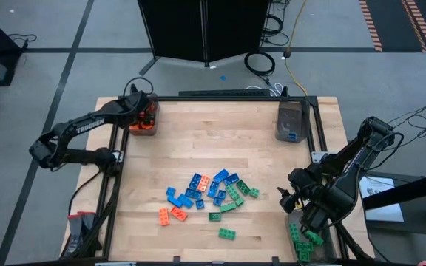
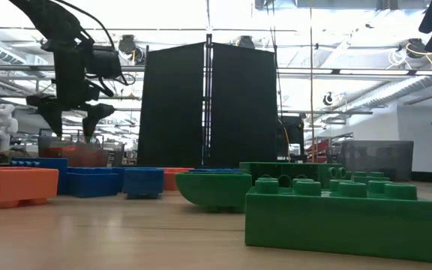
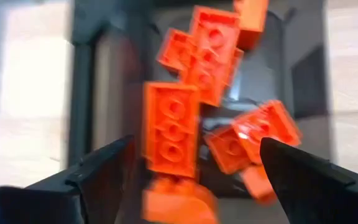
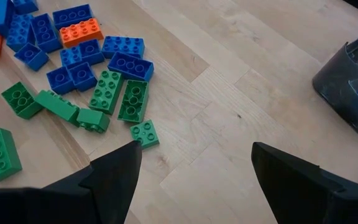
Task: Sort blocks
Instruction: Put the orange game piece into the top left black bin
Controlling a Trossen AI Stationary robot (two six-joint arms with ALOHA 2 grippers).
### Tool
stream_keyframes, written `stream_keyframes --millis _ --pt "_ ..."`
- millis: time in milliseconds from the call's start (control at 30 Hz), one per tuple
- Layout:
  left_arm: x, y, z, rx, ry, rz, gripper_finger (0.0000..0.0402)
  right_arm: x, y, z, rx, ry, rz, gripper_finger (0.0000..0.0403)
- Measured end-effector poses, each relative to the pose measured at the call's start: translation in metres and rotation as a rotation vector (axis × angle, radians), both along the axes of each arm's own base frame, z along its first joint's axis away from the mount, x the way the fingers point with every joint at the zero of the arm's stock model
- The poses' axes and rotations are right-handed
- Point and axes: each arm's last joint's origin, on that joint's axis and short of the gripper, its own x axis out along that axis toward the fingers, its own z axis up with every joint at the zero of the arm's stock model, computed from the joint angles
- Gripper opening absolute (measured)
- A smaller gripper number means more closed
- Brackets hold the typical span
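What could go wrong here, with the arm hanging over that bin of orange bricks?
1. The left gripper hangs open over the orange bin, already piled with orange bricks; another dropped brick might bounce out.
2. The loose bricks lie tightly bunched mid-table, so a grab could nudge neighbours.
3. The open right gripper waits near the green bin at the table's edge.

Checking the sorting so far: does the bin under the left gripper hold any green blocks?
No: the left wrist view shows only orange blocks in the bin below the left gripper.

Two dark jointed arms, white TROSSEN lettering, blk cables
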Motion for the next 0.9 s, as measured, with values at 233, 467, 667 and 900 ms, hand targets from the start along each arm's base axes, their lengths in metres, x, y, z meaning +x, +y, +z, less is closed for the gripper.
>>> stream_keyframes --millis 233,467,667,900 --pt "0.026 -0.003 0.016 -0.049 -0.375 -0.288 0.0346 0.0 0.0 0.0 0.0 -0.001 -0.001 0.0299" --pt "0.073 -0.033 0.051 0.016 -0.739 -0.657 0.0346 0.0 0.0 0.0 0.01 -0.01 -0.018 0.0299" --pt "0.112 -0.082 0.052 0.015 -0.81 -0.958 0.0346 0.0 0.0 0.0 0.01 -0.01 -0.019 0.0299" --pt "0.142 -0.122 0.02 -0.065 -0.682 -1.151 0.0347 0.0 0.0 0.0 0.01 -0.011 -0.021 0.0299"
